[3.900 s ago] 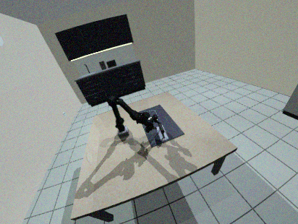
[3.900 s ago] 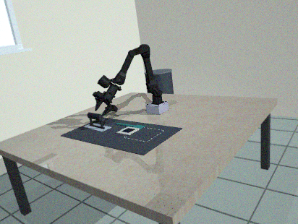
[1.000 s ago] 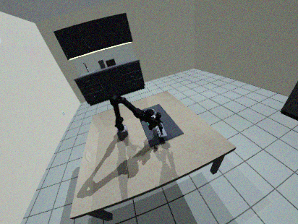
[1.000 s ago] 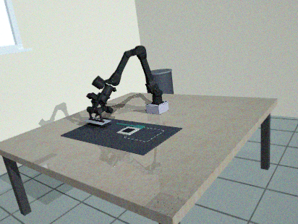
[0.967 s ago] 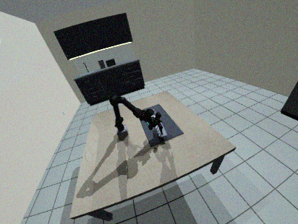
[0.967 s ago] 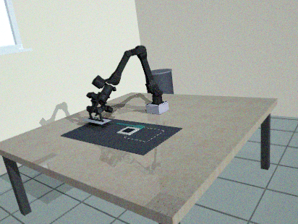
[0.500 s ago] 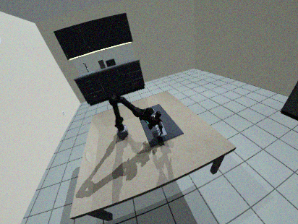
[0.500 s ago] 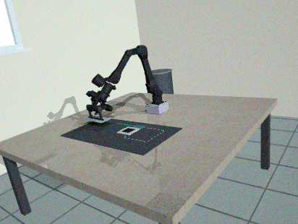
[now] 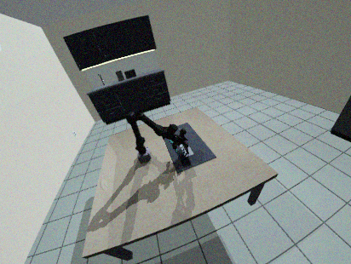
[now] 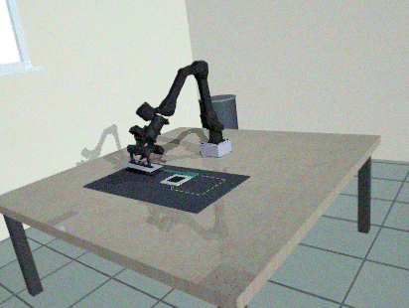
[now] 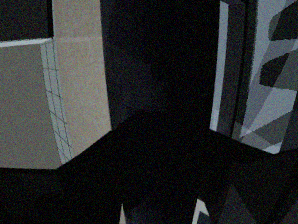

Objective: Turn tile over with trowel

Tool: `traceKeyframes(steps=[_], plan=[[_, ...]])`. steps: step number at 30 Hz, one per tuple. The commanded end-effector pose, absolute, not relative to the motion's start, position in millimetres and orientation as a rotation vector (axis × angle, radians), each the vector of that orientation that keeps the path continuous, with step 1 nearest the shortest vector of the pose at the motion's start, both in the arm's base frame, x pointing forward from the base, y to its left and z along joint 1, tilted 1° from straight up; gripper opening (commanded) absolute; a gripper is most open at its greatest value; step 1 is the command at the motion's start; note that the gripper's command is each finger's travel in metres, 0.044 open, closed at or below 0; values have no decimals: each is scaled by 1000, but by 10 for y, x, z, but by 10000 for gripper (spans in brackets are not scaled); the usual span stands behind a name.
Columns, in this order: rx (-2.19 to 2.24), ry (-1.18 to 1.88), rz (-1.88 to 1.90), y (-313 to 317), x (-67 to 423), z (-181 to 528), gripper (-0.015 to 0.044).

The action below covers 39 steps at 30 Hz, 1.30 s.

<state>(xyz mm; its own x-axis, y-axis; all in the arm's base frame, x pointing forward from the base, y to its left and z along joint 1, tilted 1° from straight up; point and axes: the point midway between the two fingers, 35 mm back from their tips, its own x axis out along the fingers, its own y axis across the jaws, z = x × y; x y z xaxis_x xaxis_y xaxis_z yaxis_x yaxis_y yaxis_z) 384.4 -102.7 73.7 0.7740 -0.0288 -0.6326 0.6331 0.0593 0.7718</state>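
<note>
On mat (image 10: 124, 189) | pincer (image 10: 140, 161) clamps trowel (image 10: 144, 168) | blade toward tile (image 10: 176, 179)

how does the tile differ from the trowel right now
The tile lies flat and free beside the dashed outline; the trowel is clamped in the gripper at the mat's far end. The tile shows a dark centre with a pale border; the trowel looks pale. Both are over the mat.

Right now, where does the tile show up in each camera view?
Top: not separable; the gripper and arm cover the middle of the dark mat.
Exterior: the tile, white-framed with a dark centre, lies flat just outside the dashed outline at its left end, right of the gripper.
Wrist: not identifiable; the view is mostly dark.
Shared landmark: the dark mat.
</note>
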Motion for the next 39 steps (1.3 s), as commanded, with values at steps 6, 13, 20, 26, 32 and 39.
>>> traceKeyframes(steps=[6,13,20,26,32,39], plan=[[1387,514,-505,-698,3741,743,0],[1386,514,-505,-692,3739,731,0],[1387,514,-505,-691,3752,618,0],[1387,515,-505,-688,3757,520,0],[1387,515,-505,-684,3757,424,0],[1387,515,-505,-680,3754,337,0]])
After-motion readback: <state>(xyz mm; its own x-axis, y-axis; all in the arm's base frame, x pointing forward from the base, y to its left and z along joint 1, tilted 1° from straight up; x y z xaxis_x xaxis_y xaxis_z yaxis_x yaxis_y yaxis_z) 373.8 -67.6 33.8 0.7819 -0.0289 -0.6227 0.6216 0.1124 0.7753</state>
